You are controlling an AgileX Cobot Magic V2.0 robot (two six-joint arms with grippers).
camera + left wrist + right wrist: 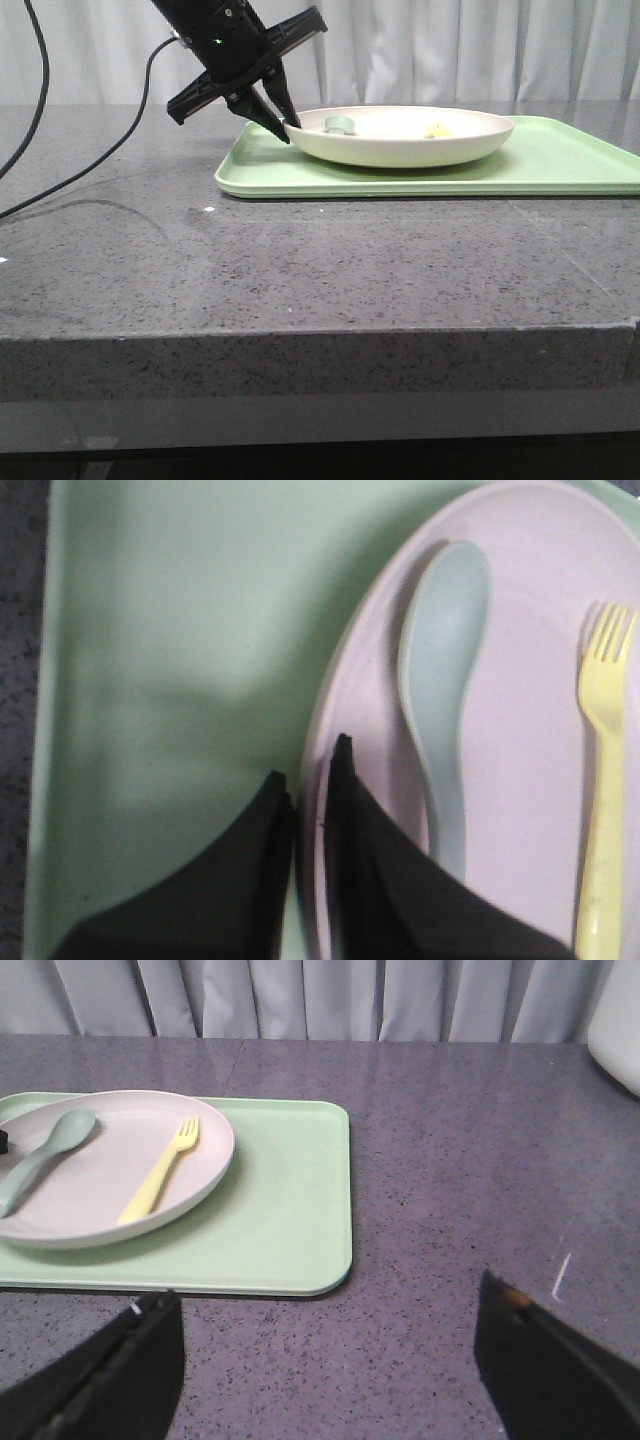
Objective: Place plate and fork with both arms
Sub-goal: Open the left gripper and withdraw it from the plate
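The cream-white plate rests on the light-green tray at the back of the table. The pale-yellow fork and a grey-green spoon lie inside it. My left gripper is at the plate's left rim, one finger outside and one inside, pinched on the rim. In the right wrist view my right gripper is open and empty over bare table, in front of the tray's right end, with the plate and fork ahead of it. It is out of the front view.
Black cables trail over the table's left side. A white object stands at the far right. The dark speckled table runs to a front edge.
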